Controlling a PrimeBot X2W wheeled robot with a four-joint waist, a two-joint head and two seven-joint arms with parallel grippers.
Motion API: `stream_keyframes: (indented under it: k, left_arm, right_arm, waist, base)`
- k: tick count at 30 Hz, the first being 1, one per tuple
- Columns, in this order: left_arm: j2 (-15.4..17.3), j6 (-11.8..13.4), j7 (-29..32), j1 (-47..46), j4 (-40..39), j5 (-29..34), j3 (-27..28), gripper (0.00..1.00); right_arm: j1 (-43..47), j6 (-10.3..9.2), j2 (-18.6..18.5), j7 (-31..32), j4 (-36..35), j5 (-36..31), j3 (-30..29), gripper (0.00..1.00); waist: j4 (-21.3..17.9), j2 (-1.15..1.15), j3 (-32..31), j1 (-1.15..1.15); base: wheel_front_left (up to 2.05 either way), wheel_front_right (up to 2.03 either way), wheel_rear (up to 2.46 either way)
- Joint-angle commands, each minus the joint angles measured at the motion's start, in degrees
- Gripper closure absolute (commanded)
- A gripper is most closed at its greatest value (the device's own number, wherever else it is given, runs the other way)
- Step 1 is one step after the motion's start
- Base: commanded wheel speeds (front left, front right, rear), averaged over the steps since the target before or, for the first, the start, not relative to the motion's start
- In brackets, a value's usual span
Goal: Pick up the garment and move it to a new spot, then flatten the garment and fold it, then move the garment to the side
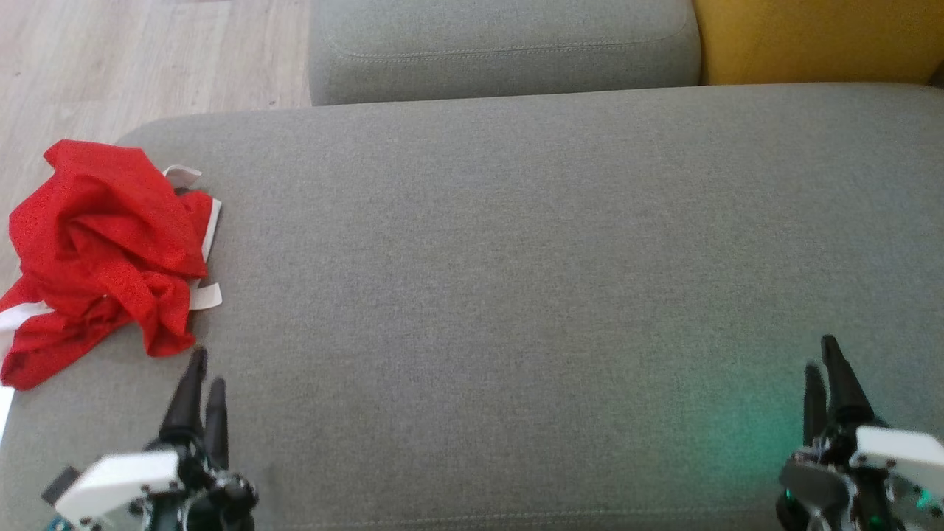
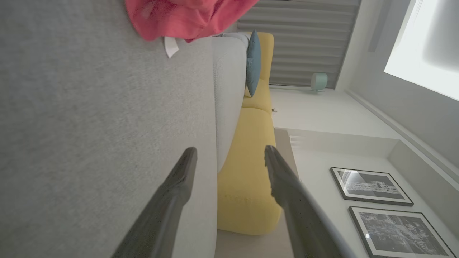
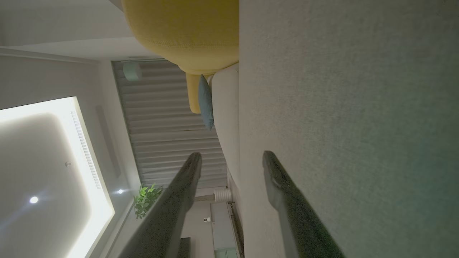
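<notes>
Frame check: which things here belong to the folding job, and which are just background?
Job: crumpled red garment, grey seat cushion under it, left gripper and right gripper, both open, empty.
Just lying about: yellow sofa, blue cushion, two framed pictures, potted plant.

The right gripper (image 3: 232,157) holds its dark fingers parted and empty beside the grey seat (image 3: 358,107), a yellow cushion (image 3: 186,28) beyond.
</notes>
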Motion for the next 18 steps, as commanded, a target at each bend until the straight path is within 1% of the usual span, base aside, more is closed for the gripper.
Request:
stream_keyframes:
  k: [1,11,18]
  left_arm:
    - [0.15,-0.05,-0.30,-0.63,-1.13,0.02,-0.22,0.00]
    - [0.51,-0.09,-2.18,-1.18,-2.61,1.67,-1.94,0.00]
    - [1.13,-0.12,-3.42,-2.09,-3.77,6.09,-2.86,0.00]
  right_arm:
    - [-0.48,0.05,-0.07,-0.30,-1.14,-0.05,0.31,0.00]
    - [-0.49,0.09,-0.70,-2.14,-2.67,-2.00,2.19,0.00]
    - [-0.89,0.11,-2.02,-3.41,-3.75,-6.92,3.26,0.00]
  waist:
    - [0.01,0.00,-0.01,0.00]
    - [0.16,0.00,-0.31,0.00]
    - [0.32,0.00,-0.60,0.00]
  base:
    - [0.00,0.00,0.00]
    - [0.00,0.00,0.00]
    - [0.00,0.00,0.00]
